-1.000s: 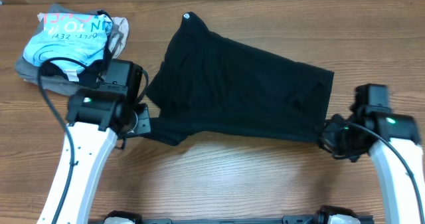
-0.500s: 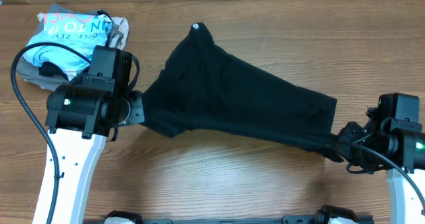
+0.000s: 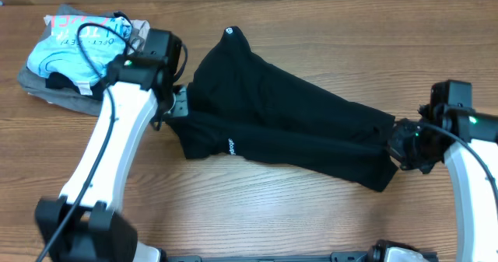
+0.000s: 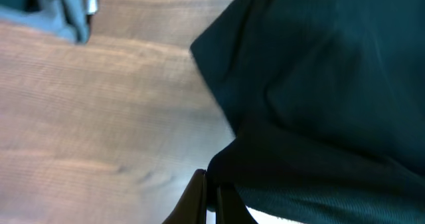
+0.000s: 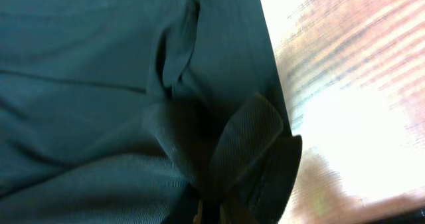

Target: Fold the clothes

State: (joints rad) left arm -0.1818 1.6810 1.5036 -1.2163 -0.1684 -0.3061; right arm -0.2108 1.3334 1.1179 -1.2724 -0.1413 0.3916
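A garment lies across the middle of the desk, left hand at its left end, right hand at its right. A pile of folded clothes sits far left.

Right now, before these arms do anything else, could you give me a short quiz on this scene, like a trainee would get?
1. True or false: the left gripper and the right gripper are each shut on an edge of the black garment.
2. Where does the light blue printed shirt lie? A: on the grey folded clothes near the left gripper. B: beside the right gripper. C: on the black garment.
3. What colour is the small logo on the black garment?
Key: 1 true; 2 A; 3 white.
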